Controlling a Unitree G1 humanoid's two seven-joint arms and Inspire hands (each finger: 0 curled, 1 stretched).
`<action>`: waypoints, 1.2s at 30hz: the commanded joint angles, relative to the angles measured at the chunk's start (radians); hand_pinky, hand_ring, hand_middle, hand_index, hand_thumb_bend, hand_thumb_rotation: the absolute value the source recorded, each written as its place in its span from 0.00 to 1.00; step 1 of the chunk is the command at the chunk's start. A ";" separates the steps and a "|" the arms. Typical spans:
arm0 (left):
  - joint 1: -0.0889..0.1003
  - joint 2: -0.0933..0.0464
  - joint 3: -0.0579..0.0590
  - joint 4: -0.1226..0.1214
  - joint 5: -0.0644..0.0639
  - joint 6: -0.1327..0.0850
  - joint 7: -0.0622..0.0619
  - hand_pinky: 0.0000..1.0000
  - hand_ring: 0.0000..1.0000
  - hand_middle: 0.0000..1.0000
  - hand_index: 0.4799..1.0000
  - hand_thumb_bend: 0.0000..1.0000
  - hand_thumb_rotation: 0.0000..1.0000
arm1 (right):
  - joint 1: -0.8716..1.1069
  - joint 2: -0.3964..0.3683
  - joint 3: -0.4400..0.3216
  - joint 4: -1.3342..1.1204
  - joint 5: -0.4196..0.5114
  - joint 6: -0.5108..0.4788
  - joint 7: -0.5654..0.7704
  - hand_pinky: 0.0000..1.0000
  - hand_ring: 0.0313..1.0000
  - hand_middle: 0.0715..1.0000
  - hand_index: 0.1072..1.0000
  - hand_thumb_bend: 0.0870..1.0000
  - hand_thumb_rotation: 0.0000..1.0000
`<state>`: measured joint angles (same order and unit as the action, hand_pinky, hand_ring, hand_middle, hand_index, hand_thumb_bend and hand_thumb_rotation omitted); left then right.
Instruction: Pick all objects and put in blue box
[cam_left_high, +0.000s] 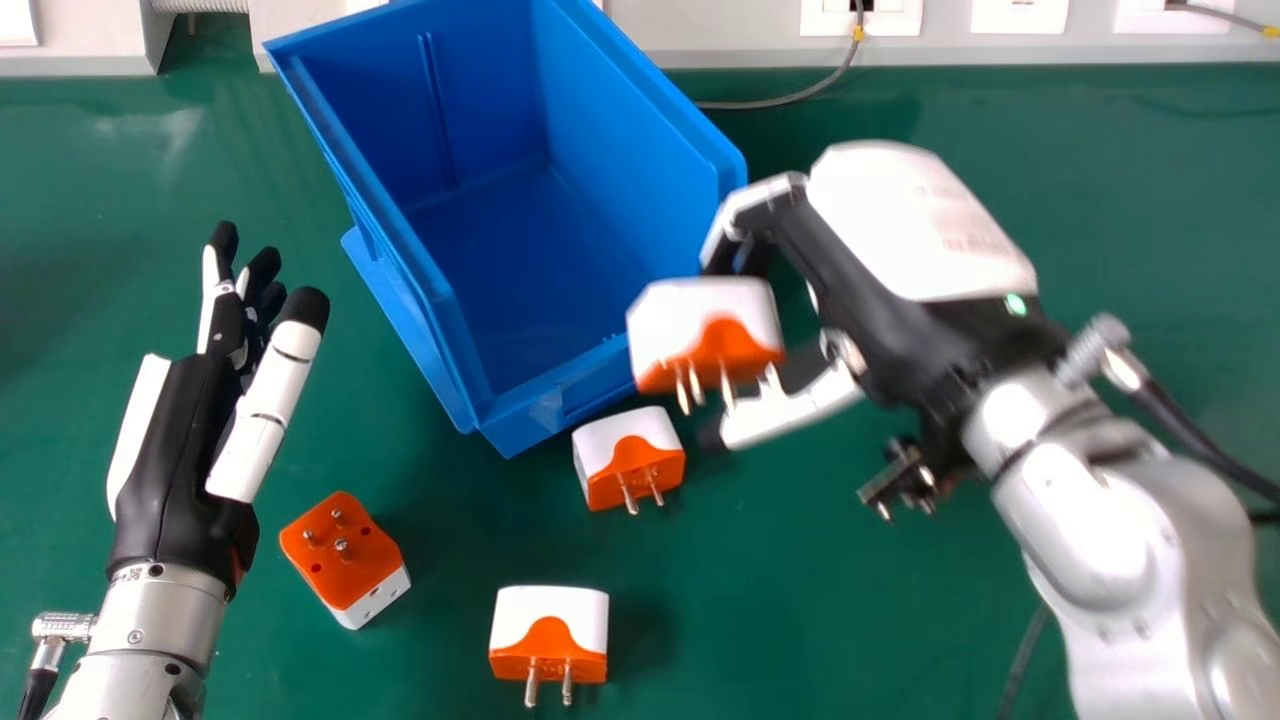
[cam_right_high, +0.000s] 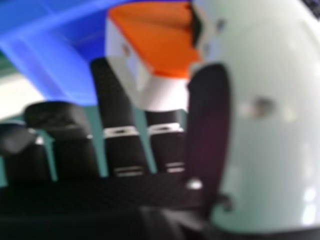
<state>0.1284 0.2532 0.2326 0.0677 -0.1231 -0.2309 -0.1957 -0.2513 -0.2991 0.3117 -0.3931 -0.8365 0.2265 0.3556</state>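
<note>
In the head view my right hand (cam_left_high: 880, 270) is at the blue box's front right corner, its fingers and thumb closed round a white and orange adapter (cam_left_high: 706, 330), pins downward. The right hand view has my right hand (cam_right_high: 120, 145) with the held adapter (cam_right_high: 155, 45) between fingers and thumb. The blue box (cam_left_high: 520, 230) stands tilted to the view, its visible floor bare. Three more adapters lie on the table: one (cam_left_high: 628, 455) by the box's front corner, one (cam_left_high: 549, 635) nearer the front, one pins up (cam_left_high: 343, 555) beside my open left hand (cam_left_high: 190, 430).
The green table (cam_left_high: 800, 620) runs back to a pale wall panel (cam_left_high: 740, 40) with sockets. A grey cable (cam_left_high: 790, 98) lies behind the box, and a dark cable (cam_left_high: 1025, 660) passes under my right forearm.
</note>
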 joint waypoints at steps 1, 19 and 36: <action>-0.006 0.005 -0.001 -0.016 0.008 -0.014 0.002 1.00 1.00 1.00 1.00 0.57 0.83 | -0.090 0.035 -0.001 0.050 0.003 -0.009 -0.044 0.02 0.04 0.08 0.41 0.44 0.14; 0.024 -0.002 -0.007 -0.040 0.004 -0.018 -0.003 1.00 1.00 1.00 1.00 0.59 0.86 | -0.719 0.218 0.131 0.880 -0.016 -0.007 -0.260 0.01 0.04 0.07 0.40 0.44 0.14; 0.063 -0.042 -0.023 -0.086 0.013 -0.018 0.022 1.00 1.00 1.00 1.00 0.61 0.86 | -1.025 0.352 0.299 1.601 -0.020 -0.105 -0.455 0.01 0.04 0.08 0.41 0.46 0.12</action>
<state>0.1883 0.2148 0.2132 0.0140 -0.1176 -0.2365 -0.1817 -1.2151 0.0418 0.6009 1.1876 -0.8569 0.1174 -0.0880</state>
